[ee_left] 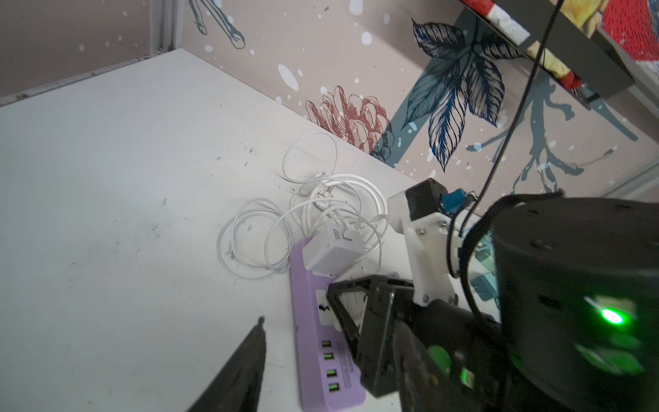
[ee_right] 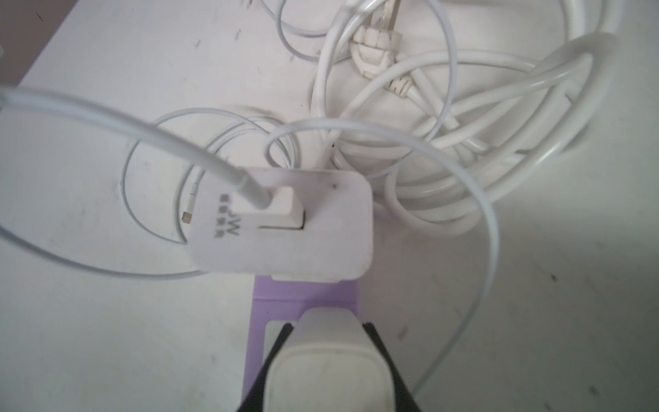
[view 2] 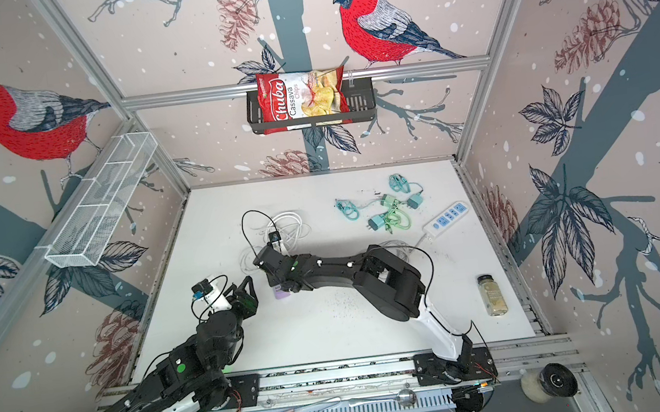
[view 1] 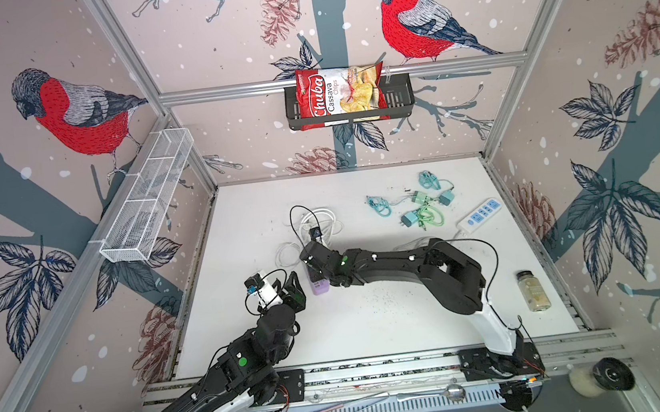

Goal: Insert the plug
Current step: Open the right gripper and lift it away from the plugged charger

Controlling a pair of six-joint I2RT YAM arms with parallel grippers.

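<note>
From here I have the right tool (ee_right: 327, 325) clamped on the white plug (ee_right: 326, 371), one black finger (ee_right: 274, 356) on each side of its body. The plug stands over the purple power strip (ee_right: 303, 296), above the pale socket face next to the white charger (ee_right: 285, 228) that sits at the strip's end with a cable running out of its top. I cannot tell whether the plug's pins are seated, because its body hides the socket. In both top views the strip (view 1: 320, 288) lies near the middle of the counter (view 1: 374, 327), mostly covered by the right arm, which reaches across to it. Loose white cables (view 1: 321, 220) lie in coils just behind it. The left tool (view 1: 296, 289) hangs just beside the strip's near end and holds nothing. In the left wrist view only one of its fingers (ee_left: 246, 360) shows clearly; it stands well off to the side with bare counter next to it, so I read the tool as apart. The other finger is lost against the dark right arm. Well apart from the work, toward the right rear of the counter, lie teal chargers with bundled cords (view 1: 416, 206) and a white and blue power strip (view 1: 480, 213). A spice jar (view 1: 533, 291) stands near the right edge.
</note>
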